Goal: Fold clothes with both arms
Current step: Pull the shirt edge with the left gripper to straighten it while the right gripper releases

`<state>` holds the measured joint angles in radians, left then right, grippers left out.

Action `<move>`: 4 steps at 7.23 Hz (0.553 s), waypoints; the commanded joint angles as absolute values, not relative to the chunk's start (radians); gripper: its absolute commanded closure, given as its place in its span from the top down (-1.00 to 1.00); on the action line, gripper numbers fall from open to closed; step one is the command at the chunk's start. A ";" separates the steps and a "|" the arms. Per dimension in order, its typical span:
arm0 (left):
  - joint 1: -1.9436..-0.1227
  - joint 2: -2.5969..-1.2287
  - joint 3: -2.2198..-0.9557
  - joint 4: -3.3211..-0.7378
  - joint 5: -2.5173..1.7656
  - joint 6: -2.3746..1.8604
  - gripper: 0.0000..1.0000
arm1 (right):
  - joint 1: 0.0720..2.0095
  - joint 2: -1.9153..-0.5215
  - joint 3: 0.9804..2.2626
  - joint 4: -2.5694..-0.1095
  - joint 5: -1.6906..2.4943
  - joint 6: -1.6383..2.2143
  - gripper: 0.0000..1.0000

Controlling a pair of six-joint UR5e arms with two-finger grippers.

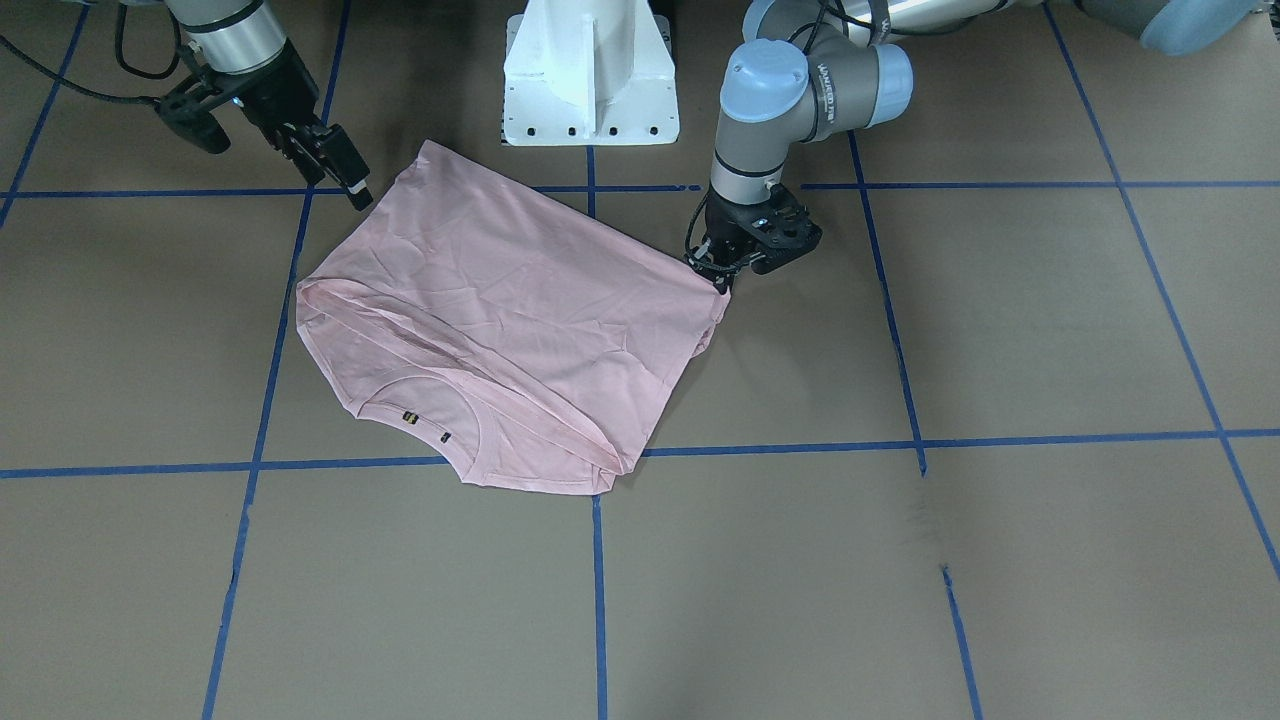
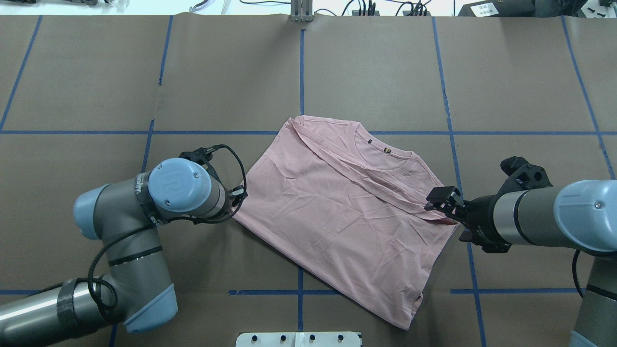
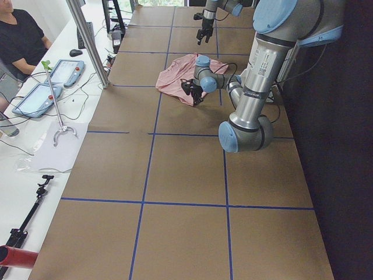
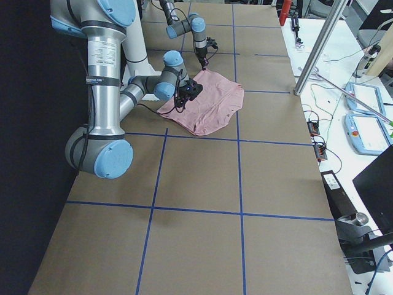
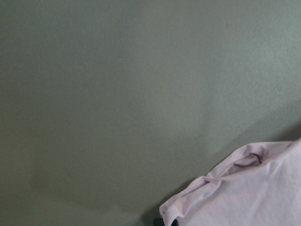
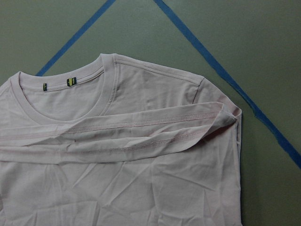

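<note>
With our right gripper released over one side of the T-shirt and our left gripper at the opposite side, pinching the cloth, we should pinch both sides evenly and lift together.

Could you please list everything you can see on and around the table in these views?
T-shirt: one, pale pink, folded, mid-table, neckline away from the robot.
Table: one, brown cover with blue tape grid.
Pedestal: one, white, at the table's robot-side edge.
Tablets: two, blue-grey, on the white side bench.
Person: one, black shirt, beside that bench.
Arms: two, grey with light-blue caps, either side of the T-shirt.
left hand: one, black, at the T-shirt's edge.
right hand: one, black, at the opposite edge.
</note>
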<state>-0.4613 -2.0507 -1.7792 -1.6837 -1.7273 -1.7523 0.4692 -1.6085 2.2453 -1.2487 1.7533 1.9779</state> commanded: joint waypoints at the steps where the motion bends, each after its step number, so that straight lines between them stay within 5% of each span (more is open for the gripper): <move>1: -0.573 -2.075 -1.777 -1.673 -1.689 -1.552 -1.00 | 0.469 -1.608 2.246 -1.249 1.753 1.977 1.00; 4: -0.719 -2.292 -1.362 -1.967 -1.669 -1.474 -1.00 | 0.471 -1.595 2.244 -1.249 1.753 1.977 1.00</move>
